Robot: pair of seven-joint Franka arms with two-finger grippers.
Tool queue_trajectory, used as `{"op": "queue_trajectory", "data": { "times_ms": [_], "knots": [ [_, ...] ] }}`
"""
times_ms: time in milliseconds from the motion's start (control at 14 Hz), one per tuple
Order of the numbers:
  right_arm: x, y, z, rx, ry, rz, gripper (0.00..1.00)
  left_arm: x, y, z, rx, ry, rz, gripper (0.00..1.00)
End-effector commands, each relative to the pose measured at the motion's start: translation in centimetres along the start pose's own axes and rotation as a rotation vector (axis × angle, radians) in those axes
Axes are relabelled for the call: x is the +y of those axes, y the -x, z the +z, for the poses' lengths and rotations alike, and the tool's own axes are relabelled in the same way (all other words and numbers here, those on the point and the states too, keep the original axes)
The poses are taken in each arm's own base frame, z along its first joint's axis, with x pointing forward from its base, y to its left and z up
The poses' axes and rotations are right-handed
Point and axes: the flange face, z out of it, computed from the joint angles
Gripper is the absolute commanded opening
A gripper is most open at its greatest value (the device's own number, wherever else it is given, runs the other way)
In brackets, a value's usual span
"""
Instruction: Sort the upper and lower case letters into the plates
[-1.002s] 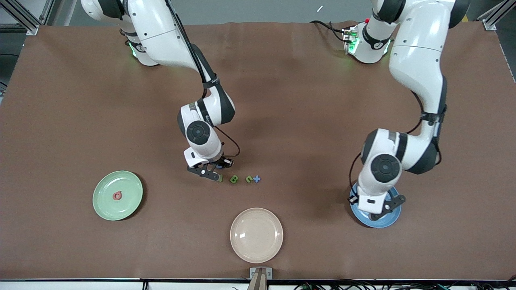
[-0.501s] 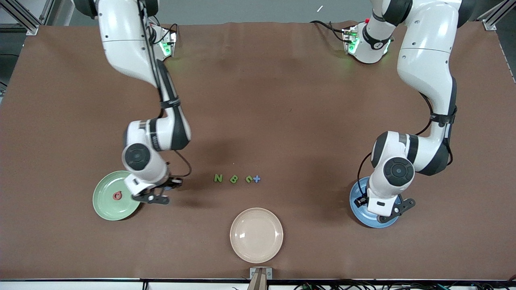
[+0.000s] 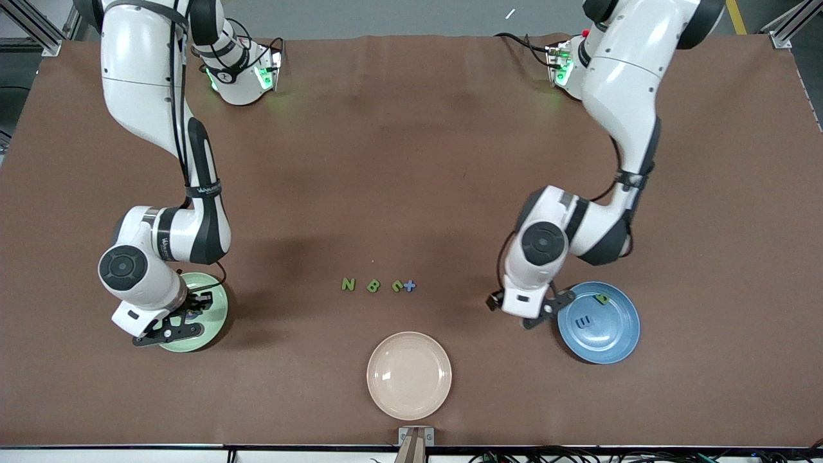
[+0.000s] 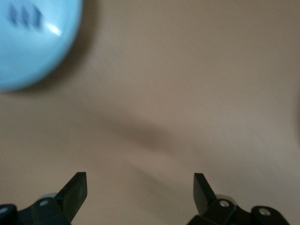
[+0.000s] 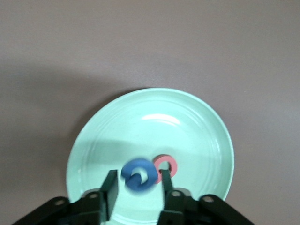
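My right gripper hangs over the mint green plate. In the right wrist view its fingers stand apart around a blurred blue letter that touches neither; a red letter lies on the plate. My left gripper is open and empty over bare table beside the speckled blue plate, which holds a green letter and a blue letter. Its open fingers also show in the left wrist view. Green N, green B, a third green letter and a blue letter lie in a row mid-table.
A cream-beige plate sits nearer the front camera than the letter row. The brown table's front edge runs just below it. Both arms reach in from their bases along the table's top edge.
My right gripper has carried a blue letter from the row to over the mint plate and opened. My left gripper has moved off the blue plate toward mid-table, uncovering two letters.
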Motion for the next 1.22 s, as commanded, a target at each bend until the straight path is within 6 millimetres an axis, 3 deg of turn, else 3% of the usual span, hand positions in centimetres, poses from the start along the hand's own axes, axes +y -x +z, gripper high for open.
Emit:
{"op": "queue_trajectory", "data": {
  "times_ms": [0,215,430,501,644,716,931,1146],
  "knots": [
    [-2.3,-0.5,0.4,0.007,0.002,-0.035,0.83,2.8,3.6,-0.3,-0.001,0.058,-0.049,0.99],
    [-6.2,-1.0,-0.2,0.02,-0.106,0.101,0.85,7.0,6.8,0.0,0.011,0.128,-0.133,0.95],
    [-11.8,-1.0,-1.5,-0.026,-0.188,0.21,0.85,9.6,9.6,1.7,0.007,0.153,-0.187,0.8],
    [-13.7,-1.2,-2.0,-0.024,-0.218,0.246,0.86,10.1,9.9,2.4,0.004,0.174,-0.209,0.75],
    [-19.5,-1.1,-3.5,-0.019,-0.272,0.254,0.86,10.9,11.5,4.1,0.001,0.196,-0.218,0.71],
    [-21.0,-1.1,-4.0,-0.014,-0.279,0.27,0.86,10.9,11.7,5.0,-0.001,0.192,-0.217,0.69],
    [-26.7,-1.0,-5.6,0.015,-0.285,0.319,0.86,11.5,12.4,4.9,0.001,0.204,-0.209,0.65],
    [-30.5,-0.3,-5.0,0.046,-0.281,0.329,0.86,11.5,12.6,5.9,-0.003,0.196,-0.238,0.59]
  ]
}}
